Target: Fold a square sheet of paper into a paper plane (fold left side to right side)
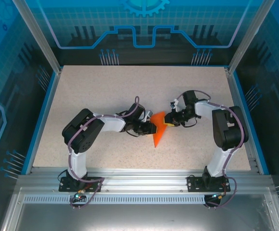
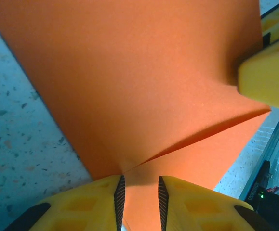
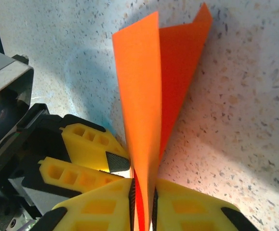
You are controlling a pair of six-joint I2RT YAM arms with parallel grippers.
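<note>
The square sheet of paper [image 1: 158, 131] is bright orange-red and partly folded into a narrow shape, its point toward the near edge of the table. In the right wrist view the paper [image 3: 141, 82] stands up as two flaps. My right gripper [image 3: 143, 207] straddles its lower end, the jaws slightly apart with both layers loose between the pads. My left gripper [image 2: 139, 202] is partly closed, with the folded paper [image 2: 144, 82] in the gap. In the top view the left gripper [image 1: 152, 128] and right gripper [image 1: 169, 121] face each other across the paper.
The speckled table [image 1: 105, 86] has a blue rim. The two grippers are very close: a right finger [image 2: 269, 72] shows at the edge of the left wrist view, and the left fingers [image 3: 88, 142] sit beside the right jaws. A camera housing [image 3: 6, 96] shows at the left of the right wrist view.
</note>
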